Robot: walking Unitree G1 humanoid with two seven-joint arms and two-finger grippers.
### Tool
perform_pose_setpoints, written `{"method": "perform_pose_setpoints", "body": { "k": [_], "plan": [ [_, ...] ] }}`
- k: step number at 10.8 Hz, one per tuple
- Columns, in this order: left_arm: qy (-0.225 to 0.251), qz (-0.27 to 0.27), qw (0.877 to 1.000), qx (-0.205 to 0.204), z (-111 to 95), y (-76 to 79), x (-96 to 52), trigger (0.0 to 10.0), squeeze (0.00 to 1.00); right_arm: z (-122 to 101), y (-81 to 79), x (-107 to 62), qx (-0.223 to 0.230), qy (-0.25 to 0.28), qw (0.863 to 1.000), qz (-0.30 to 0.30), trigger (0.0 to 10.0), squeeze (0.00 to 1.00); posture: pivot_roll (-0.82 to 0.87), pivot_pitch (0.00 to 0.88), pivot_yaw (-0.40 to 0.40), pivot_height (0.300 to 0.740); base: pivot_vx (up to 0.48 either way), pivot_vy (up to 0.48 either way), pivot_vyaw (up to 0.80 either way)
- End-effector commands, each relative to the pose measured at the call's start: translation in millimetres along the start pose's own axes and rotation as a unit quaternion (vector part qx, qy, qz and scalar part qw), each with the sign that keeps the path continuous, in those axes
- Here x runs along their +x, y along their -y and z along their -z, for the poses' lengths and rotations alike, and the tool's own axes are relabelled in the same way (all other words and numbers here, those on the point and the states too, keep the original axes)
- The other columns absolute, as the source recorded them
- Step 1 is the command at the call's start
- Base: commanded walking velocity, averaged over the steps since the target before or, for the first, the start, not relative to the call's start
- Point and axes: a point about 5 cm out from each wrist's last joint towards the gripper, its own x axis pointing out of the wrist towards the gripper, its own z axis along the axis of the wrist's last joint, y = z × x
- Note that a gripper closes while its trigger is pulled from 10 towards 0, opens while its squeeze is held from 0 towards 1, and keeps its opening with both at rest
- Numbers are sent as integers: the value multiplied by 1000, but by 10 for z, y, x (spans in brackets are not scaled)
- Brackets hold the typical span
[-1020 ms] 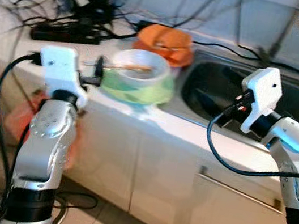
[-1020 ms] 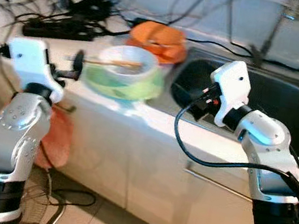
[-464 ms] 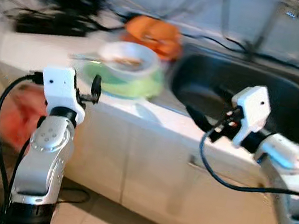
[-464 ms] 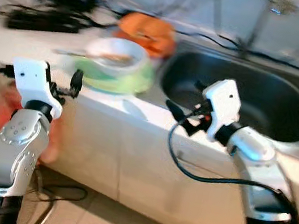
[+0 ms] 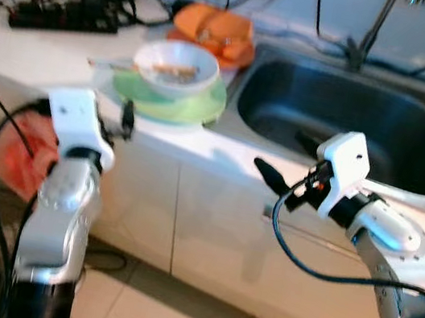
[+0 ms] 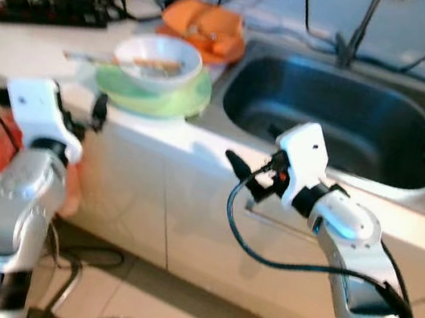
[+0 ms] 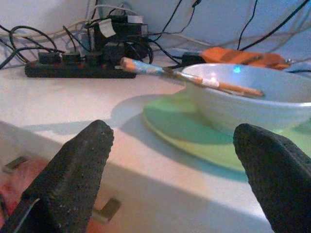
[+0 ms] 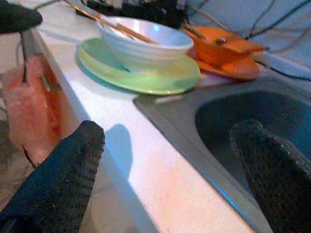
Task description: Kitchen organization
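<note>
A white bowl (image 5: 175,67) with chopsticks (image 7: 194,80) laid across it rests on a green plate (image 5: 197,106) on the white counter (image 5: 43,49). Orange dishes (image 5: 215,29) are stacked just behind it, beside the steel sink (image 5: 349,125). My left gripper (image 5: 125,120) is open at the counter's front edge, a short way in front of the plate, with nothing between its fingers (image 7: 73,165). My right gripper (image 5: 282,158) is open and empty at the counter edge in front of the sink, pointing toward the bowl (image 8: 146,41).
A black power strip (image 5: 53,14) and tangled cables lie at the back left of the counter. The faucet (image 5: 363,37) rises behind the sink. A pink-red bag (image 5: 13,158) hangs on the cabinet front below the counter. Below is tiled floor.
The camera has swung and now looks more steeply down. Both grippers have moved down at the counter's front edge. Both remain open and empty.
</note>
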Motion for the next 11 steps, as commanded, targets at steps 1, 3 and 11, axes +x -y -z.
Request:
{"method": "perform_pose_setpoints", "body": {
  "k": [1, 3, 11],
  "plan": [
    [9, -9, 1000, -7, -39, -7, 36, 10000, 0, -48, -28, 17, -6, 6, 1000, 7, 10000, 0, 95, 81, -6, 740, 0, 0, 0],
    [6, -6, 1000, -15, -27, -1, 48, 10000, 0, -56, -39, 21, -5, 8, 1000, 15, 10000, 0, 92, 82, -2, 740, 122, 0, 0],
    [-8, -11, 1000, -20, 30, 2, 56, 10000, 0, -88, 87, 37, -18, 13, 997, 68, 10000, 0, 92, 89, -4, 740, 94, 0, 0]
  ]
}}
